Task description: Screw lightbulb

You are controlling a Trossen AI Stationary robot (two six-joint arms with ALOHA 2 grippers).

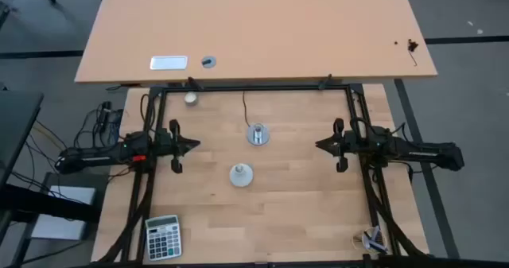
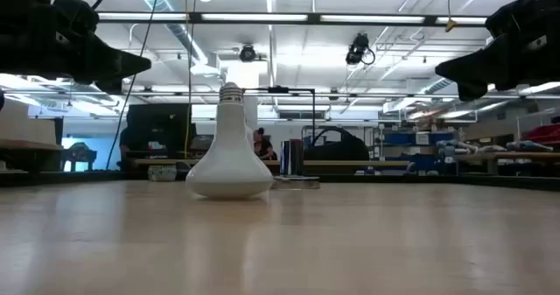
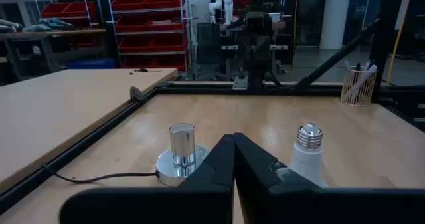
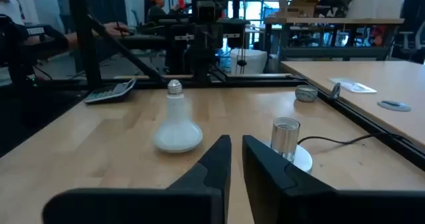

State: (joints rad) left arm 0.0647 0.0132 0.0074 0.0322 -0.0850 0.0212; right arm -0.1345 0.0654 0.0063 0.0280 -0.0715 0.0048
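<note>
The wooden surface [image 1: 294,212] carries few things. The lightbulb [image 1: 242,175] stands dome-down near its middle, screw base pointing up; it looks light, smooth and breakable, so the cone neck just under the threads seems the safest hold. The socket disc [image 1: 258,134] with its thin cord sits just beyond it on the far side, apart from it. A calculator [image 1: 162,236] lies at the near left, and a small squat cylinder [image 1: 191,98] at the far left. Nothing blocks the bulb. The left end effector [image 1: 193,144] hovers left, fingers together; the right end effector [image 1: 320,145] hovers right, fingers slightly apart.
</note>
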